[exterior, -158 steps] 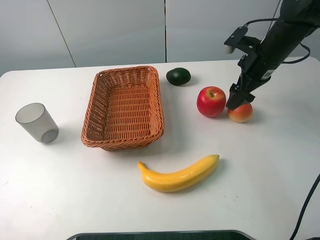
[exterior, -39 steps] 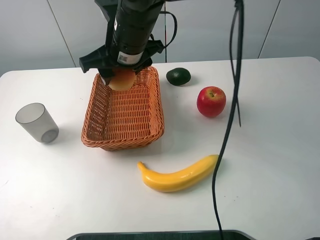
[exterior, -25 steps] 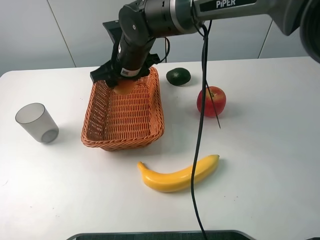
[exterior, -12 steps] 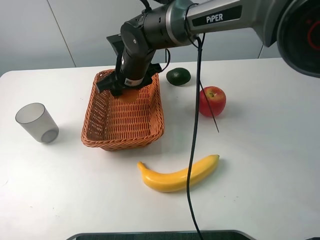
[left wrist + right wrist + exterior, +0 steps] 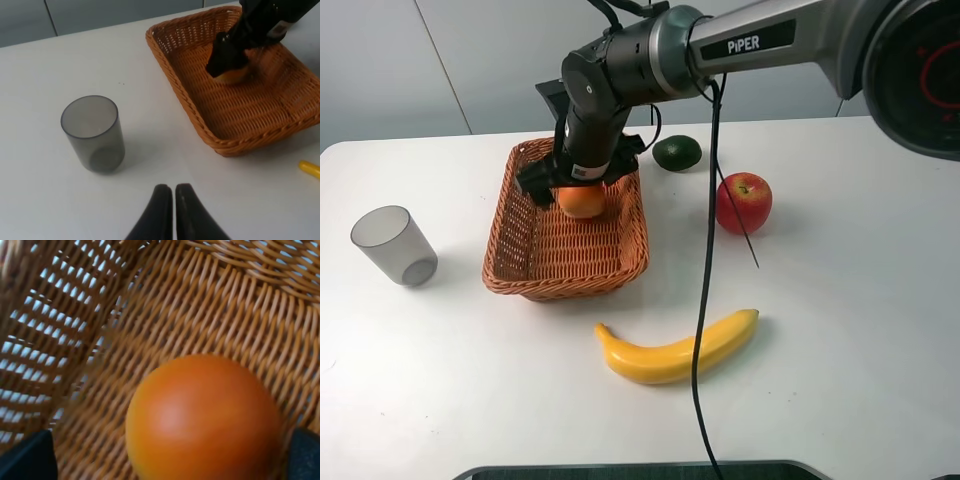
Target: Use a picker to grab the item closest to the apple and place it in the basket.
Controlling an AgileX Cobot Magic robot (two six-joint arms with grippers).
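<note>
Recording right gripper hanging straight above the orange fruit — fruit lying in far half of the basket, at or near the weave. Released — jaws open.

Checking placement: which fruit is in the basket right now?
The round orange fruit, down inside the basket; the apple, avocado and banana lie outside on the table.
</note>
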